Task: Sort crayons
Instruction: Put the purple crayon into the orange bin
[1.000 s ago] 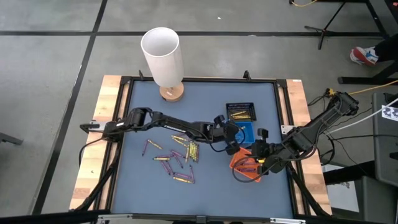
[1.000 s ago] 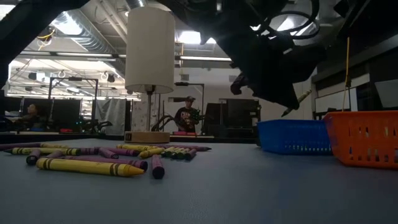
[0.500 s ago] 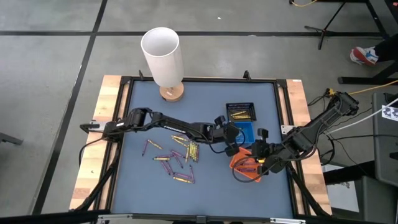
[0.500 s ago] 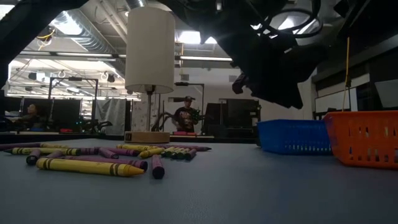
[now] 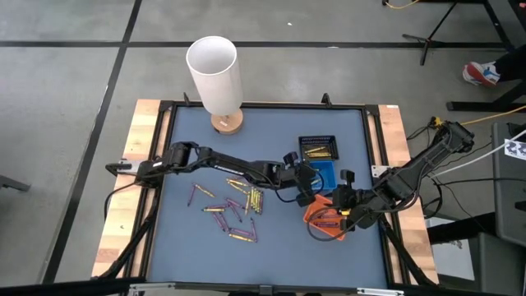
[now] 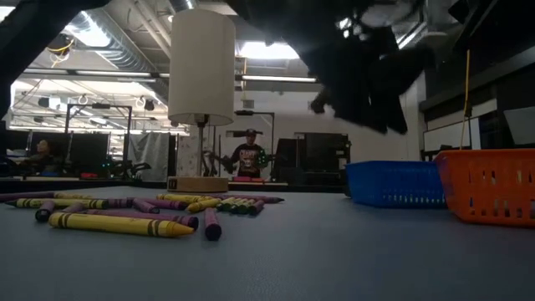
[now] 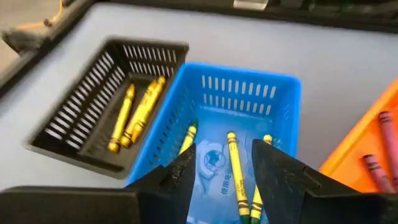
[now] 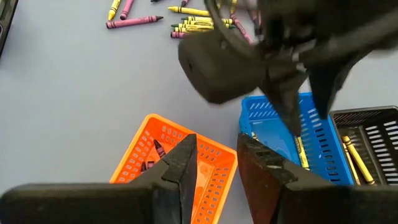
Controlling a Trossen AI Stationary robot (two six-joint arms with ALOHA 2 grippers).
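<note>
The left claw [image 7: 221,171] hangs open and empty right over the blue tray [image 7: 236,87], right claw [image 8: 214,158] parted above the orange tray [image 8: 205,158], loose crayons [image 5: 234,205] lying left of the trays: light, stiff, roll-prone sticks, best pinched mid-length.

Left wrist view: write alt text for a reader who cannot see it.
The left arm's open dark fingers hang above a blue slotted plastic tray holding yellow-green crayons. Beside it, a black slotted tray holds golden-yellow crayons; an orange tray's corner shows purple crayons.
</note>
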